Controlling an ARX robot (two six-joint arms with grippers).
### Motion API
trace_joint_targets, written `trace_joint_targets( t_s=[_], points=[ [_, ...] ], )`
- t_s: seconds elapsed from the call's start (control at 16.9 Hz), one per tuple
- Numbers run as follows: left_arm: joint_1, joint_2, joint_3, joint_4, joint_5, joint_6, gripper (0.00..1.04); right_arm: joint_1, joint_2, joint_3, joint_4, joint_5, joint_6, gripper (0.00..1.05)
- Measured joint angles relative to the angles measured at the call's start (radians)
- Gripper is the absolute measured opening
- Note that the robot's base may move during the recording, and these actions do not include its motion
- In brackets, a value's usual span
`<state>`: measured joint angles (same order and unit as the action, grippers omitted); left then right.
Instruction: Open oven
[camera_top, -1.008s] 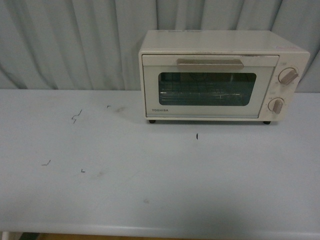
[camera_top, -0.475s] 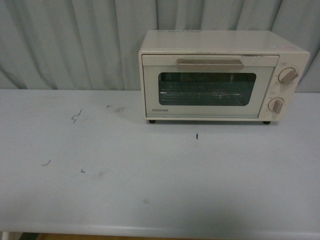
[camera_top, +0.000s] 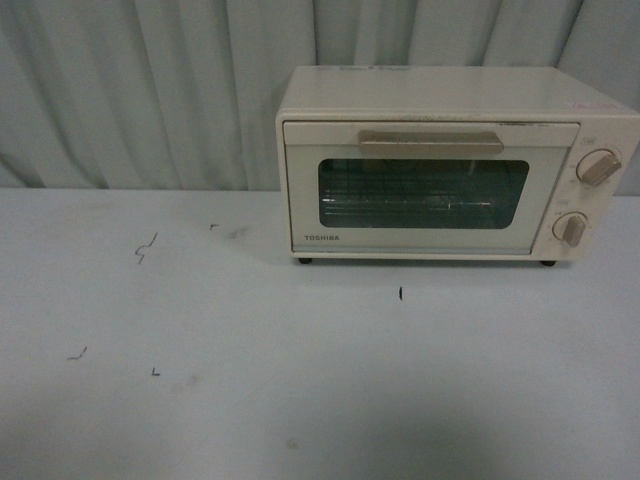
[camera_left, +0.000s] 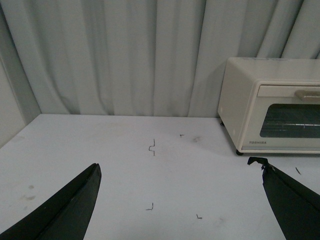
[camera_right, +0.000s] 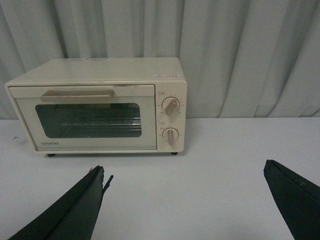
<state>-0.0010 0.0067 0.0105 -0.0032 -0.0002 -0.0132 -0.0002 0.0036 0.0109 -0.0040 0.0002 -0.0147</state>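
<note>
Wrist views: left pincer (camera_left: 176, 164), right pincer (camera_right: 183, 166) spread; closed oven (camera_right: 97, 107) on table (camera_right: 230, 150) before curtain (camera_right: 235, 50).

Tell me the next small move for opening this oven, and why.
Probably advance the right gripper toward the handle: the oven is shut, the gripper is open and empty, well short of it, and its wrist camera sees the handle off to the left.

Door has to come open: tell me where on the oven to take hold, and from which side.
Take the beige bar handle at the top of the oven door. It lies level and juts forward, so probably come from the front, the right pincer closing above and below it.
</note>
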Motion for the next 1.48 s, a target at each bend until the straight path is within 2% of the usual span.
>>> trace_joint_targets(
  t_s=[0.95,1.01,1.07,1.13,1.25,1.36,1.48],
  points=[
    [0.0,0.003,0.002,-0.019,-0.001,-0.004,0.98,0.0,0.0,0.0,0.0,0.0,0.0,0.98],
    [-0.027,0.126,0.108,-0.286,-0.022,-0.065,0.98,0.0,0.0,0.0,-0.001,0.0,0.0,0.98],
    [-0.081,0.319,0.232,-0.47,-0.046,-0.149,0.98,0.0,0.0,0.0,0.001,-0.001,0.0,0.98],
    [-0.135,0.398,0.294,-0.56,-0.053,-0.219,0.98,0.0,0.0,0.0,0.001,-0.001,0.0,0.98],
    [-0.263,0.538,0.357,-0.471,-0.052,-0.397,0.98,0.0,0.0,0.0,0.0,0.0,0.0,0.98],
    [-0.362,0.75,0.386,-0.287,-0.043,-0.547,0.98,0.0,0.0,0.0,0.0,0.0,0.0,0.98],
    [-0.441,1.0,0.407,-0.101,0.007,-0.678,0.98,0.0,0.0,0.0,0.0,0.0,0.0,0.98]
  ],
)
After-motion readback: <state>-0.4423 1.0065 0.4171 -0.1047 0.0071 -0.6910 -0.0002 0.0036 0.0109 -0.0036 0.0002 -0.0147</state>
